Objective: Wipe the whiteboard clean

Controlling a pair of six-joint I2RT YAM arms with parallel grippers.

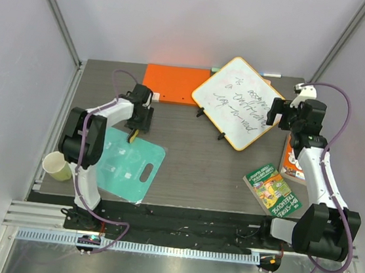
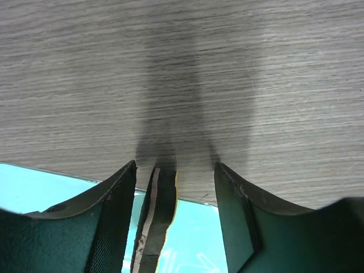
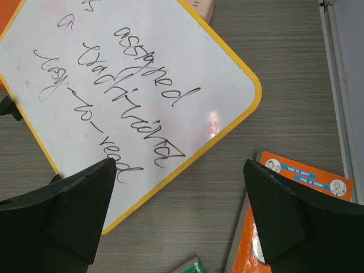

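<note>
The whiteboard [image 1: 239, 102] lies turned like a diamond at the back right, with a yellow rim, black feet and dark handwriting; it also fills the upper left of the right wrist view [image 3: 114, 74]. My right gripper [image 1: 278, 114] is open and empty, its jaws wide apart [image 3: 179, 165] over the board's right corner and bare table. My left gripper [image 1: 137, 126] is open [image 2: 176, 168]. A thin dark eraser with a yellow edge [image 2: 156, 222] stands between its fingers, close to the left one, over the far edge of a teal sheet [image 2: 193, 239]. The eraser also shows in the top view [image 1: 131, 137].
A flat orange folder [image 1: 172, 86] lies behind the board's left side. The teal sheet [image 1: 126, 166] lies front left, with a paper cup [image 1: 57, 166] at the left edge. A green book [image 1: 272, 189] and an orange book [image 1: 291, 163] lie at the right.
</note>
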